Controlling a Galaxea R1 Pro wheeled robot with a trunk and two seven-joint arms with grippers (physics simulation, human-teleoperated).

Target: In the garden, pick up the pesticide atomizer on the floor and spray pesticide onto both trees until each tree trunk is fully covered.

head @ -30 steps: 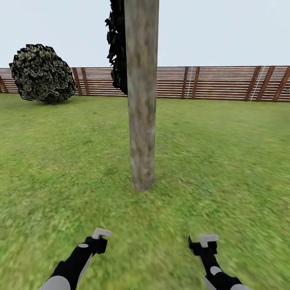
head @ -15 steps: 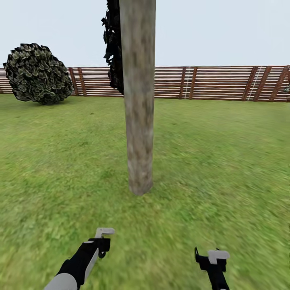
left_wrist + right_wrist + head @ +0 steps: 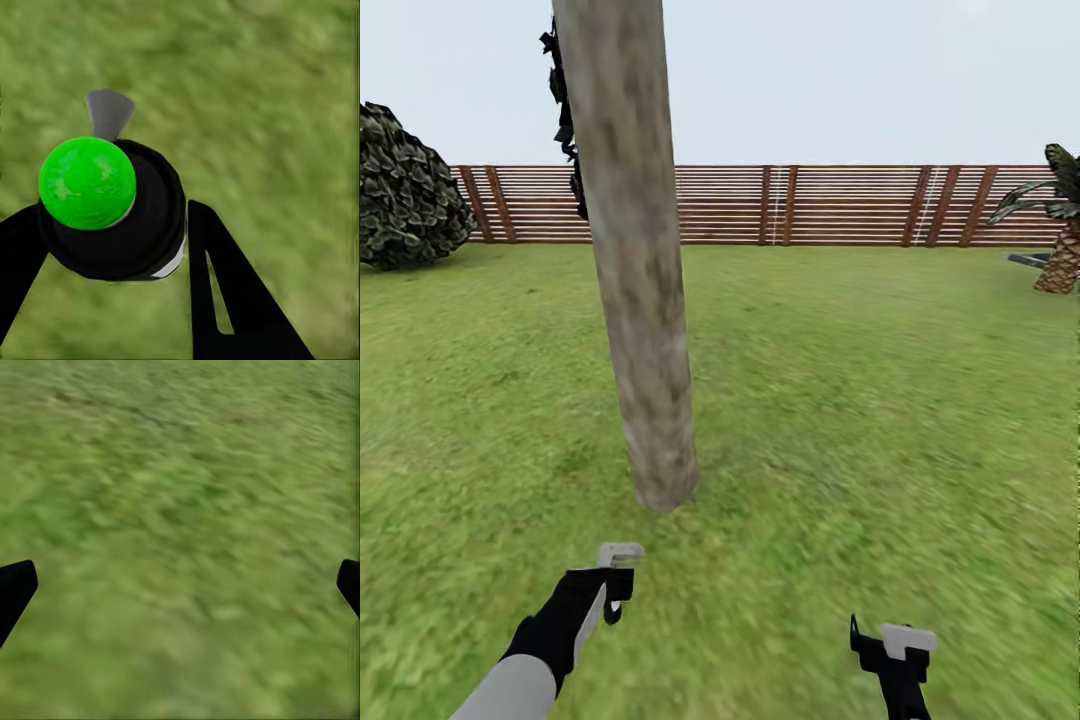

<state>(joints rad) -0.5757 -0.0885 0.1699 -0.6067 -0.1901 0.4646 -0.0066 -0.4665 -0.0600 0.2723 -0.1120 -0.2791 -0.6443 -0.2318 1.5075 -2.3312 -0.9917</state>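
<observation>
Head view: we face the tree trunk (image 3: 643,330), a thick pale grey-beige column with darker blotches, smooth, leaning a little, its foot set in the grass just ahead of our left arm. Open lawn (image 3: 880,400) runs to the right of it and on to the fence (image 3: 840,205), brown horizontal slats on slanted posts closing off the far side. A rounded, scaly dark shrub (image 3: 405,190) sits at the far left by the fence; a short palm (image 3: 1063,240) with a woven brown stump stands at the far right. Dark ragged foliage (image 3: 565,130) hangs behind the trunk's upper part.

Our left gripper (image 3: 612,585) is low and near the trunk's base but apart from it, black with a pale grey piece on top. In the left wrist view its black fingers (image 3: 225,292) pinch the atomizer (image 3: 112,206) from both sides: a round black body with a glossy green ball and a small grey nozzle tip, over blurred grass.

Our right gripper (image 3: 895,655) is well to the right of the trunk, over bare lawn. In the right wrist view its fingertips (image 3: 15,589) stand spread wide with nothing between them.
</observation>
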